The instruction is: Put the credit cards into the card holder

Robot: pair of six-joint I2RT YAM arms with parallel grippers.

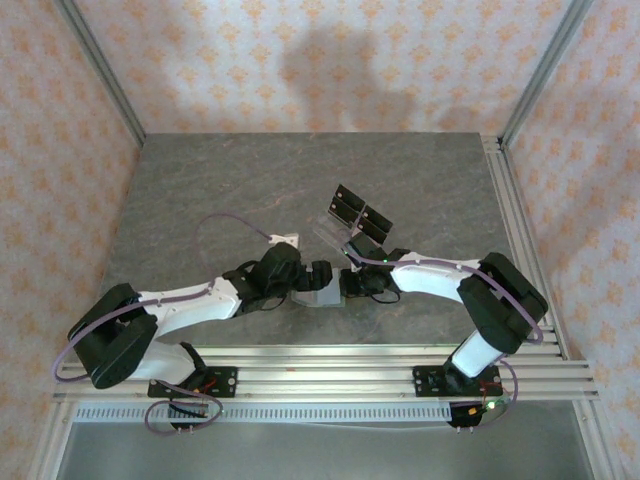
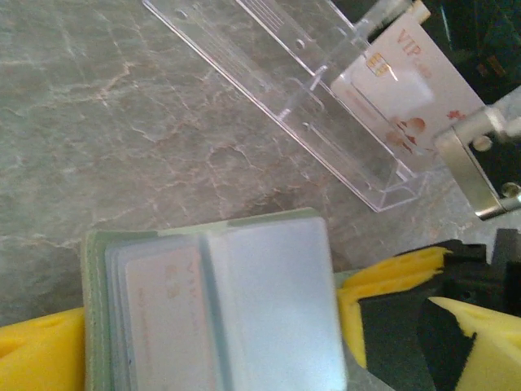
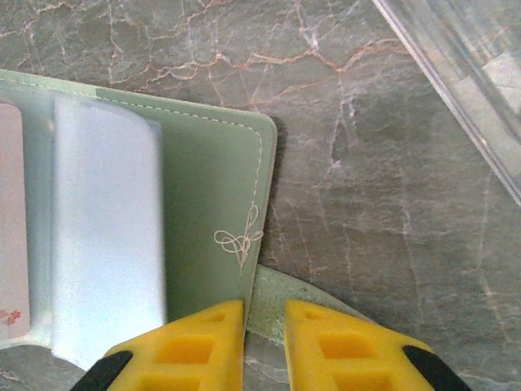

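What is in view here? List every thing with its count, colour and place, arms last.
table: one, grey marbled, under everything
clear stand: one, see-through, beyond the wallet
black cards: at least two, black, on the stand's far side
VIP card: one, pale pink, at the stand's end
wallet: one, sage green, open, between the two grippers
sleeved card: one, pale pink, inside a clear sleeve of the wallet
small white thing: one, white, left of the stand; too small to name
left gripper: one, yellow fingers, open wide either side of the wallet
right gripper: one, yellow fingers, part shut at the wallet's edge
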